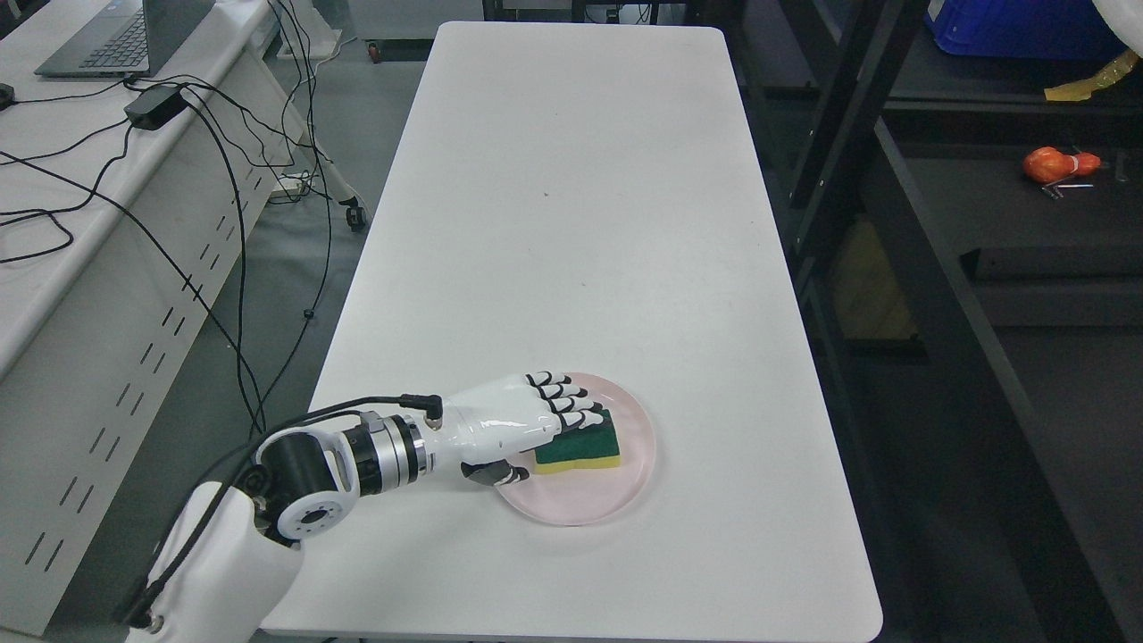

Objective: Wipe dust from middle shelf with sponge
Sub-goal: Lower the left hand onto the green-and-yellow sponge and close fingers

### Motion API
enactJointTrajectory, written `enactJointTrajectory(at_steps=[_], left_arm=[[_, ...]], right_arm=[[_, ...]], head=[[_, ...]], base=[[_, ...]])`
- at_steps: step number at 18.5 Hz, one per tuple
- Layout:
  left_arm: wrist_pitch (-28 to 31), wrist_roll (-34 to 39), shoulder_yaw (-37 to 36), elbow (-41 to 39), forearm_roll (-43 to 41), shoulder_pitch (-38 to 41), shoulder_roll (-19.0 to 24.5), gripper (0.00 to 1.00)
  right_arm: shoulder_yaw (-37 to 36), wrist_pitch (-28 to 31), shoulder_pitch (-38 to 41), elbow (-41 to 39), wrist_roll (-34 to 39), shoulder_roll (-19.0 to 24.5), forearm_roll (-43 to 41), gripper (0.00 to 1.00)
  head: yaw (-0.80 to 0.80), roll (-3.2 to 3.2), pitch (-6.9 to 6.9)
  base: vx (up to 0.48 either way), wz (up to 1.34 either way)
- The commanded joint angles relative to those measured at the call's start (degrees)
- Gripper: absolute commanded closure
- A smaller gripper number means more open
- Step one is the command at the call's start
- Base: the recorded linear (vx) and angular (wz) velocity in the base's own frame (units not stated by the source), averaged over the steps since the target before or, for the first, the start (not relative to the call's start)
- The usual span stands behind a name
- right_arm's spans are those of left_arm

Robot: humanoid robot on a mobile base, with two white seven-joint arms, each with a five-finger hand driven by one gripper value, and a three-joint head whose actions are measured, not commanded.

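Closest to the camera is the robot's white left arm, coming up from the bottom left corner, and its left hand (522, 429) is reaching over the near rim of a round pale pink plate (625, 482) on the long white bench (571, 223). Sitting on that plate is the green-topped, yellow-bottomed rectangular sponge (585, 442). The black-and-white fingers (571, 402) are draped over the sponge's left end and top, with the thumb tucked down low at the near side. Honestly can't quite tell from this angle if they've actually squeezed it yet or are just resting on it, but it looks more like closing in than a firm hold. Sponge is flat on the plate, not lifted.

So I'd call this the pick-up step, very early in the job. No wiping has happened. Right hand isn't in view at all.

Next move needs a proper pinch between thumb and fingers, then a clean lift without dragging the plate along. After that it has to swing over to the dark metal shelving unit (893, 268) just to the right of the bench and find the middle shelf.
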Motion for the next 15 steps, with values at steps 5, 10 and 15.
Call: enactJointTrajectory(at_steps=[5,10,15], left_arm=[[-0.1,-0.3,0.8,5.3,-0.2,-1.0,0.6,0.5],[-0.8,-0.2,8.5,8.1,3.5,0.4,-0.4,0.73],[-5.1,-0.4,14.8,11.1,13.4,2.0,-0.7,1.0]], right_arm=[[0.0,0.0,0.0,-1.0,0.0,-1.0,0.0,0.0],[0.0,0.0,0.0,-1.0,0.0,-1.0,0.0,0.0],[0.0,0.0,0.0,-1.0,0.0,-1.0,0.0,0.0]], head=[[0.0,0.0,0.0],[0.0,0.0,0.0],[0.0,0.0,0.0]], base=[[0.0,0.0],[0.0,0.0],[0.0,0.0]])
